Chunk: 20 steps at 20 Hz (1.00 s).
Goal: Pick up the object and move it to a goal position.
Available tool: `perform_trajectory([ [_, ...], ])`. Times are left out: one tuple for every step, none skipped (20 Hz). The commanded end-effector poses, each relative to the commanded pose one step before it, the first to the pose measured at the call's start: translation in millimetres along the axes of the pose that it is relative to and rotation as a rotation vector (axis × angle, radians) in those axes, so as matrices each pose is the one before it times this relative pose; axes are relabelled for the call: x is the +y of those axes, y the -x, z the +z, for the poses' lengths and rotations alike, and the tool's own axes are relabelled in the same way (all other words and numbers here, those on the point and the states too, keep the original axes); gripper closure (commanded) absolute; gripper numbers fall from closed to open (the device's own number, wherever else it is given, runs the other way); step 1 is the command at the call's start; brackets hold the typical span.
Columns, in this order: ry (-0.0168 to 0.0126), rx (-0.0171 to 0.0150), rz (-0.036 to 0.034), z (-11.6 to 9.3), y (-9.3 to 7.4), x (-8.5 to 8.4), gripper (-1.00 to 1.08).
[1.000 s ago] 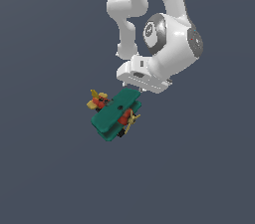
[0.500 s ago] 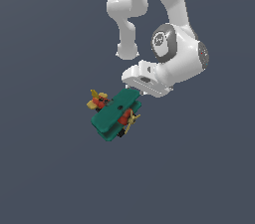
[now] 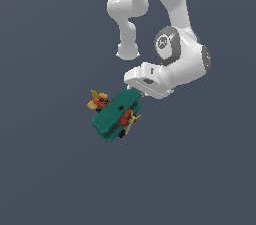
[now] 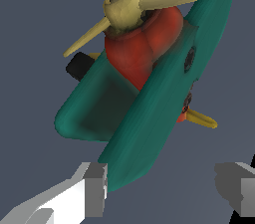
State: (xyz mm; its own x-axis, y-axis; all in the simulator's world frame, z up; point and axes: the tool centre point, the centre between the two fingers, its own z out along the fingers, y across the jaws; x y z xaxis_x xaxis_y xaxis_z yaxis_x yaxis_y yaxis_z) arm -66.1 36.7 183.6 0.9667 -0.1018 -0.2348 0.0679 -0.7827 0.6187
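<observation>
Arm (image 3: 170, 29): white Panda reaching down from the top of the exterior view, wrist bent toward the exterior view's left, hand close above the toy.

Worktop (image 3: 45, 179): plain grey-blue surface, no goal marker visible in either view, so the target position cannot be read from here.

Biplane (image 3: 116, 115): lies on the worktop just below and to the exterior view's left of the hand. Teal wings stacked, red body between, yellow propeller at the lower end and yellow tail at the upper left in the exterior view. It appears tilted rather than sitting flat on its wheels; exact rest pose uncertain.

Claw (image 4: 164, 188): spread wide, holding nothing. In the wrist view one finger (image 4: 92, 188) sits just beside the tip of a wing (image 4: 149, 118); the other finger is well clear, with only bare surface in front of it. Only the wing tip reaches into the gap between the fingers; most of the plane lies beyond it.

Risks, judged from this pose:
- The near finger may strike the wing tip on descent and push or spin the toy, since it is nearly over that edge.
- Closing across the thin, slanted wing would likely give a poor pinch; the plane could pivot or slip out on lifting.
- Propeller (image 4: 149, 1) and wheel (image 4: 79, 66) protrude and could snag.
</observation>
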Motion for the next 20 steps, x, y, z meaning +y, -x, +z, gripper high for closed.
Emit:
perform_trajectory([
  [0.00085, -0.00771, 0.00855, 5.58, -0.45, 1.04, -0.60],
  [-0.00123, -0.00339, 0.00487, 2.49, -0.19, 0.60, -0.60],
  [-0.00073, -0.00235, 0.00410, 1.83, -0.20, 0.58, -0.60],
  [-0.00006, -0.00131, 0.00331, 1.18, -0.20, 0.52, -0.60],
  [0.00065, -0.00036, 0.00266, 0.59, -0.22, 0.48, -0.60],
  [0.00121, 0.00037, 0.00209, 0.14, -0.21, 0.41, -0.60],
  [0.00187, 0.00099, 0.00190, -0.19, -0.25, 0.40, -0.60],
  [0.00262, 0.00160, 0.00172, -0.49, -0.30, 0.37, -0.60],
  [0.00348, 0.00213, 0.00156, -0.77, -0.30, 0.30, -0.60],
  [0.00408, 0.00225, 0.00128, -0.82, -0.30, 0.14, -0.60],
  [0.00421, 0.00173, 0.00098, -0.55, -0.24, -0.09, -0.60],
  [0.00409, 0.00088, 0.00077, -0.10, -0.15, -0.36, -0.60],
  [0.00425, 0.00025, 0.00071, 0.27, -0.11, -0.56, -0.60],
  [0.00443, -0.00008, 0.00079, 0.50, -0.09, -0.67, -0.60],
  [0.00443, 0.00008, 0.00106, 0.47, -0.13, -0.56, -0.60],
  [0.00407, 0.00073, 0.00141, 0.15, -0.21, -0.24, -0.60],
  [0.00391, 0.00148, 0.00181, -0.20, -0.31, 0.09, -0.60],
  [0.00420, 0.00227, 0.00235, -0.52, -0.42, 0.36, -0.60],
  [0.00449, 0.00293, 0.00282, -0.76, -0.53, 0.58, -0.60],
  [0.00486, 0.00339, 0.00319, -0.90, -0.59, 0.69, -0.60],
])
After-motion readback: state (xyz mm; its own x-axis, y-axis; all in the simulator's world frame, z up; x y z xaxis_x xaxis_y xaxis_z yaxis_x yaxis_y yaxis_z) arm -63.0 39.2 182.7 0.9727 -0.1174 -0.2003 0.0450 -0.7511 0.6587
